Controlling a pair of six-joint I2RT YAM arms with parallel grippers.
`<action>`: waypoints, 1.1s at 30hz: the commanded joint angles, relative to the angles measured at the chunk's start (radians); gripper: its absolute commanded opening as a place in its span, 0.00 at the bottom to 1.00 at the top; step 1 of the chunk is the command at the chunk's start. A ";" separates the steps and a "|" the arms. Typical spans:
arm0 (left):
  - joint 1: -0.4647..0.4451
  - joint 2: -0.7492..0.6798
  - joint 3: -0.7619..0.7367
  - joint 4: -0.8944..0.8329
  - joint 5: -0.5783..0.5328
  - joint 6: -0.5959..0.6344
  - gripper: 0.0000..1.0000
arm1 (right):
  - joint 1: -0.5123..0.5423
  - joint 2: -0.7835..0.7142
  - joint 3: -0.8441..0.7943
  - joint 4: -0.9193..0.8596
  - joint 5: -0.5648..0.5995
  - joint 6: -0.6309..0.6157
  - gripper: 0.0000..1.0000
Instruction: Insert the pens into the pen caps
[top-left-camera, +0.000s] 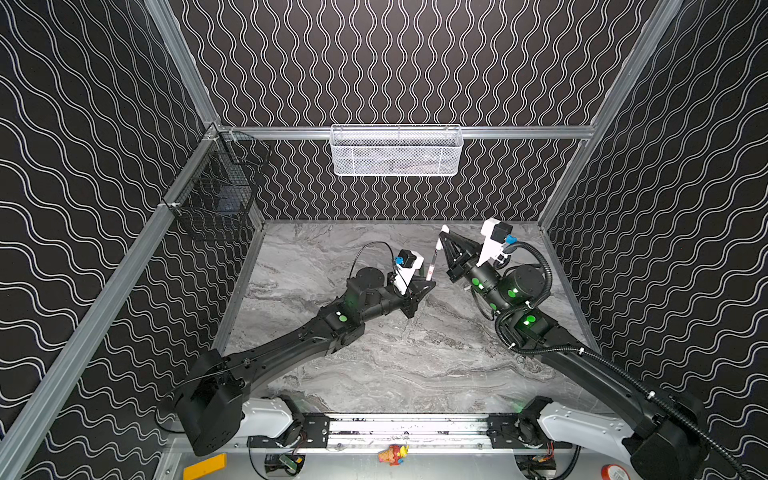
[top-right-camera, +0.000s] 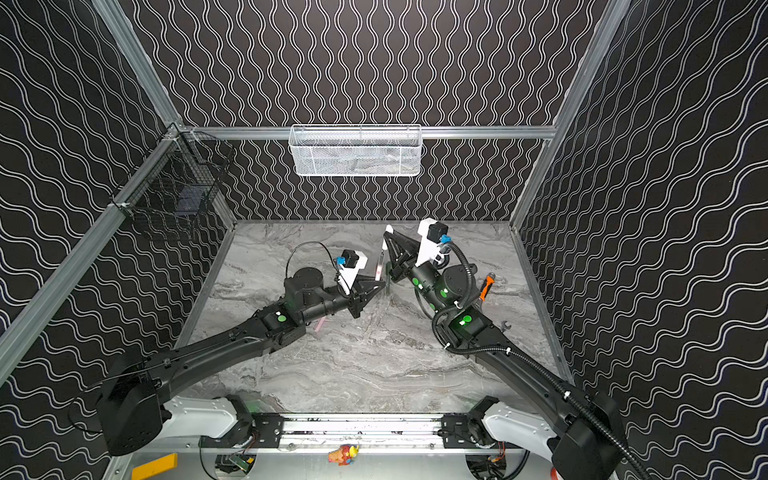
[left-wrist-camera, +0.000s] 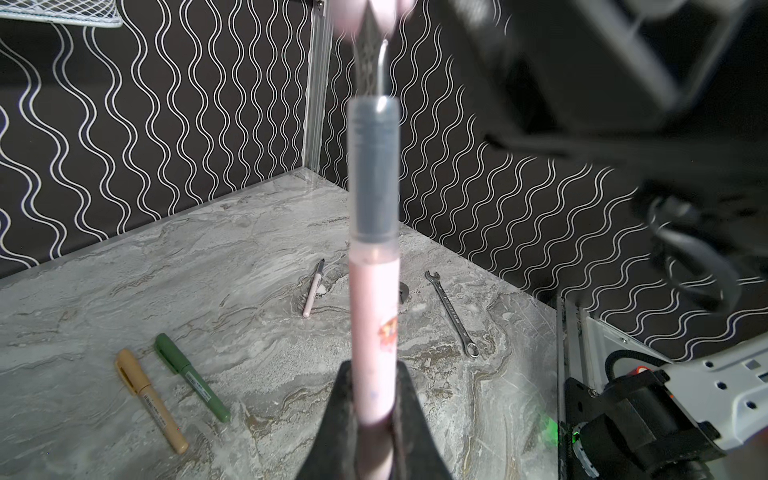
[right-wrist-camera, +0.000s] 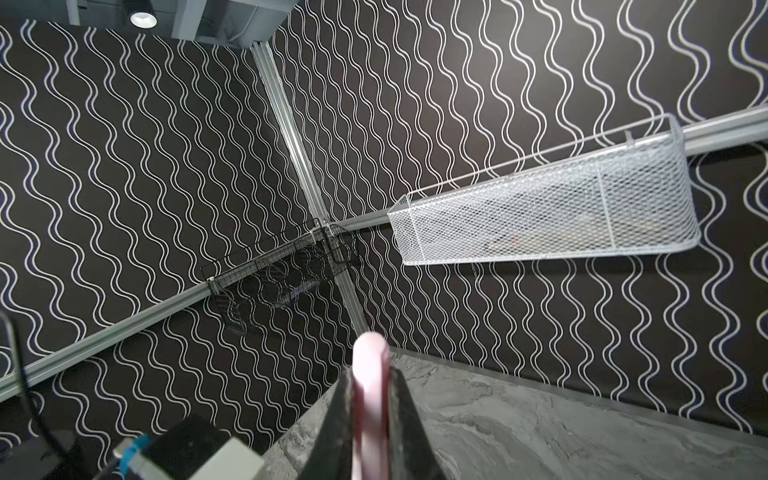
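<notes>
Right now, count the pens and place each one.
4. One pale pink pen is held in the left fingers; a second pink pen lies bare-tipped on the table; the tan pen and green pen lie side by side.

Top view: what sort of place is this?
Probably a robot test cell: left arm and right arm on a front rail, marble-look tabletop boxed by aluminium frame, white mesh basket hung behind.

The table is being shown as a smooth, faintly glossy marble-look surface. The held pen is being seen as smooth pink plastic, frosted and translucent higher up. The spanner is being shown as shiny bare metal, the basket as white-coated wire mesh.
</notes>
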 joint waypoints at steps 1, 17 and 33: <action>-0.001 0.004 0.010 0.027 0.005 0.007 0.00 | 0.000 0.000 0.023 0.000 -0.001 -0.027 0.08; -0.002 0.006 0.007 0.029 0.002 0.010 0.00 | 0.001 -0.002 -0.028 -0.018 -0.030 0.002 0.08; -0.002 -0.009 -0.001 0.039 -0.009 0.010 0.00 | 0.000 -0.012 -0.076 -0.014 -0.052 0.071 0.08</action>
